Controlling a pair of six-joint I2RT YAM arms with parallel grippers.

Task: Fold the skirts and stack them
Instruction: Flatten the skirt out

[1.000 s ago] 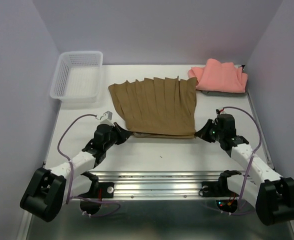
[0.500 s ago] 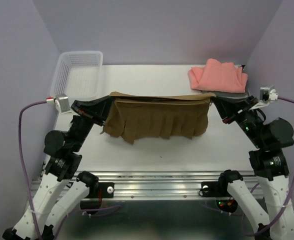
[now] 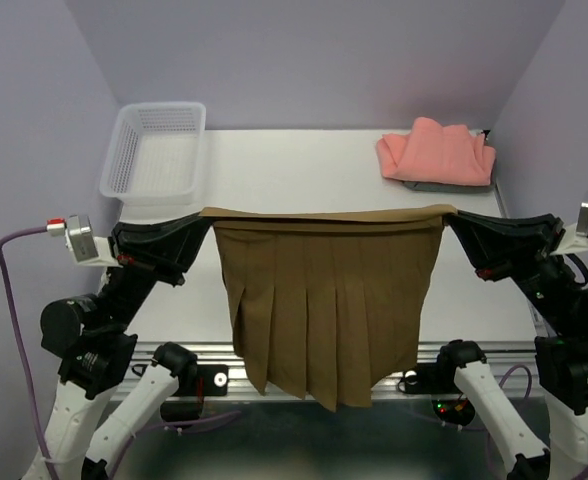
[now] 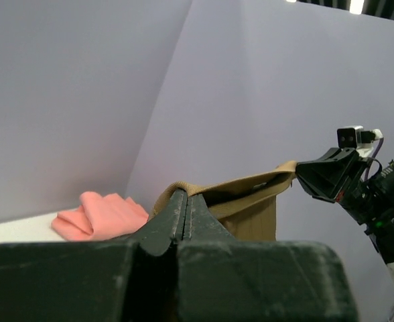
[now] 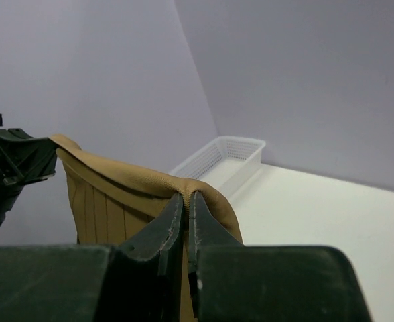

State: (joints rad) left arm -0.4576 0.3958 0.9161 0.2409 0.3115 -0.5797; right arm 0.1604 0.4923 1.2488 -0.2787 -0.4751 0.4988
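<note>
Aloft, left gripper (image 3: 204, 214) and right gripper (image 3: 452, 214) are clamping opposite waistband corners, stretching the olive skirt (image 3: 326, 300) so pleats hang straight for folding.

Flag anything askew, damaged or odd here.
Nothing damaged. Olive skirt hangs with a level waistband, but its hem is uneven, dipping lowest near the middle. Pink skirt sits on the grey skirt at the far right, grey edge poking out.

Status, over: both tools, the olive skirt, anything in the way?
Left tool and right tool shut on olive skirt at waistband corners. Skirt hangs spread between them. Pink skirt folded far right, not in the way.
</note>
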